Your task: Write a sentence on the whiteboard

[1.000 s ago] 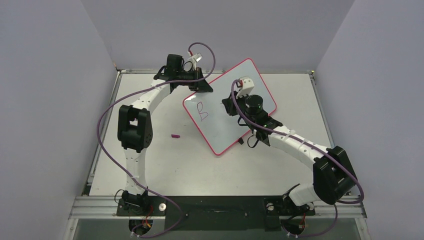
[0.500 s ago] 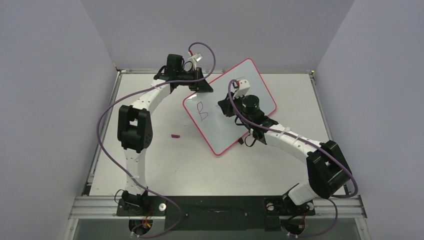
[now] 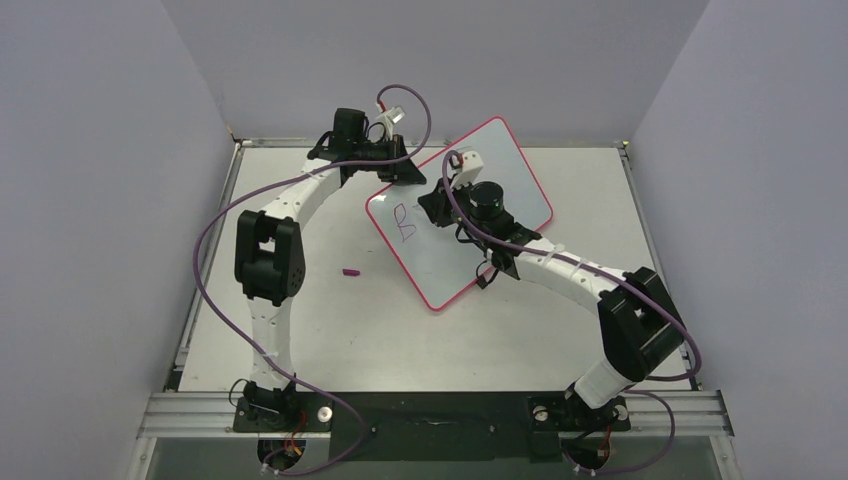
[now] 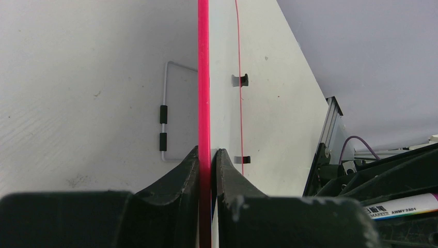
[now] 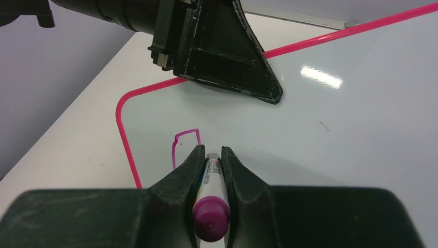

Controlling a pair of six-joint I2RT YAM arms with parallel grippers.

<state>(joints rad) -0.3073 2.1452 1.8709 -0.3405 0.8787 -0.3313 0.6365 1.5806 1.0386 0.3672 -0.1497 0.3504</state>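
The whiteboard (image 3: 432,262), glossy white in a pink frame, lies slanted at the table's middle back. My left gripper (image 3: 405,172) is shut on its upper left edge; in the left wrist view the pink frame (image 4: 204,77) runs between the closed jaws of my left gripper (image 4: 207,151). My right gripper (image 3: 432,205) hangs over the board, shut on a magenta-capped marker (image 5: 210,206). The marker's tip is hidden between the fingers of my right gripper (image 5: 210,150). Of the sentence, only a magenta letter B (image 3: 404,222) shows, just left of that gripper, with part of its stroke (image 5: 181,142) ahead of the jaws.
A small magenta cap (image 3: 351,271) lies on the table left of the board. A wire stand with black sleeves (image 4: 164,119) sits behind the board's edge. Grey walls enclose the table on three sides.
My right arm has swung left across the board, bringing the marker closer to the B. The left arm and the board have not moved.
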